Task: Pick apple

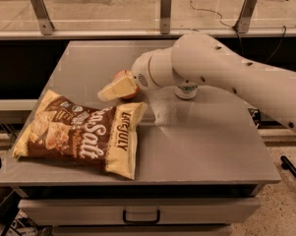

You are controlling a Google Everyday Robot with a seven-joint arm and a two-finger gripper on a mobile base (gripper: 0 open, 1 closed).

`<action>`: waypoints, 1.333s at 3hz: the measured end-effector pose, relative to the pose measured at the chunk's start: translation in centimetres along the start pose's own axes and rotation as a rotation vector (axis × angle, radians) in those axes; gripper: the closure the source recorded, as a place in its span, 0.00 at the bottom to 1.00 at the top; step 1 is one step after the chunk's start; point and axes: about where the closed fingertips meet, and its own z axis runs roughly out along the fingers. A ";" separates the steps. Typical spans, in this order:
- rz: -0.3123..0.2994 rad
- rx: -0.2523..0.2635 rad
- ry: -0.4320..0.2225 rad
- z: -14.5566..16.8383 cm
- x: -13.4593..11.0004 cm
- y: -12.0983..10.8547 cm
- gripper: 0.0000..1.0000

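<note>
The apple (122,75), small, round and red-orange, lies on the grey table (201,132) left of the middle. It is mostly covered by my gripper (117,88), whose cream-coloured tip reaches over its front from the right. Only the apple's top and a sliver at its lower right show. The white arm (221,68) comes in from the right side of the view.
A large brown and yellow chip bag (83,132) lies flat at the front left, its top edge close to the apple. A can (186,90) stands behind the arm, mostly hidden. A glass railing runs along the table's far side.
</note>
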 end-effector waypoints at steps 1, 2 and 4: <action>0.009 -0.006 -0.016 1.0 0.5 0.4 0.00; 0.028 0.008 -0.023 1.3 1.6 -0.2 0.00; 0.080 -0.026 -0.036 3.1 4.1 -0.6 0.42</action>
